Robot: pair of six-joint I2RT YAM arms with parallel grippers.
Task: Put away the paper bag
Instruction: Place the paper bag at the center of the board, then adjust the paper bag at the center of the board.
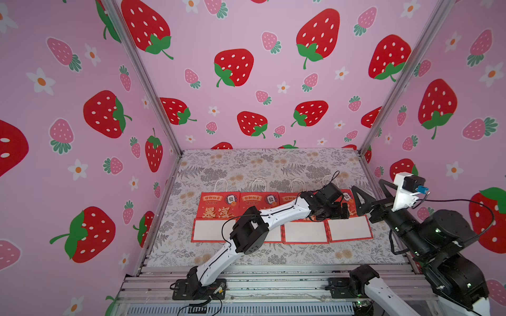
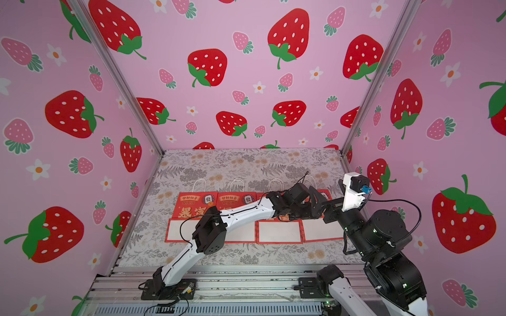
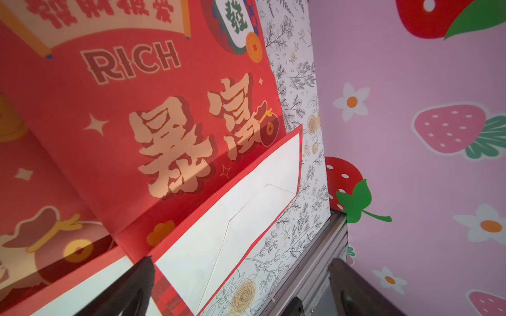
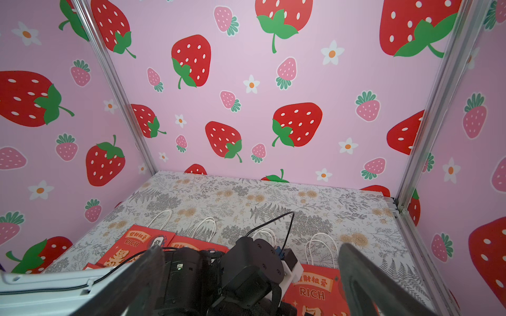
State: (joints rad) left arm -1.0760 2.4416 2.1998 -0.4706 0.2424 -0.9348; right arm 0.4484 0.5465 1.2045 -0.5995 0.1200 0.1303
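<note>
Inspecting the cell, four red bags were found laid flat in a row, edge to edge, on the floral-covered table (image 1: 246,164). The paper bag (image 1: 349,228) at the right end of the row was judged to be the one in hand. It lay printed face up, with its white base panel (image 3: 232,213) folded toward the robot and its cord handles (image 4: 320,246) pointing to the back wall.

The left end effector (image 3: 241,279) was observed low over the base-panel end of that bag, fingers spread wide apart and nothing held. One finger (image 3: 131,290) was seen by the seam with the neighbouring bag (image 3: 41,191); the other stood beyond the bag's outer edge. Contact with the paper could not be confirmed. The right end effector (image 4: 250,251) was raised near the left arm's wrist (image 1: 328,195), likewise spread apart and empty.

The step was assessed as the approach for a pickup. A flat bag offers little to pinch, so an edge or the fold of the base panel should be taken, not the open face. The inner finger should be kept off the neighbouring bag, lest that be dragged along. Clearance between the two arms was judged tight and should be watched. No storage place was identified in any view.
</note>
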